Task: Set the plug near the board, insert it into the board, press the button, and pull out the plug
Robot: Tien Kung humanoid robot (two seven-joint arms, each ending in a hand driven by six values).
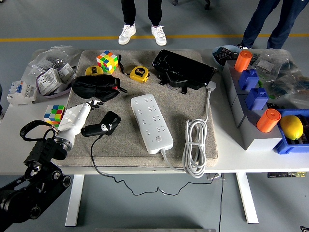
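A white power strip with a button near its front end lies lengthwise on the grey mat. Its white cord is coiled to the right. A black plug lies on the mat left of the strip, about a hand's width away. Its thin black cable runs off the table's front edge. My left hand, white with dark fingertips, lies just left of the plug. The fingers are stretched out toward the back and the thumb reaches right, its tip over the plug. Nothing is clasped in the hand.
Behind the hand sit a black pouch, two yellow tape measures, a puzzle cube and a black device. A second cube lies left of the hand. Grey bins with orange cylinders and a lemon stand right. Two people stand beyond the table.
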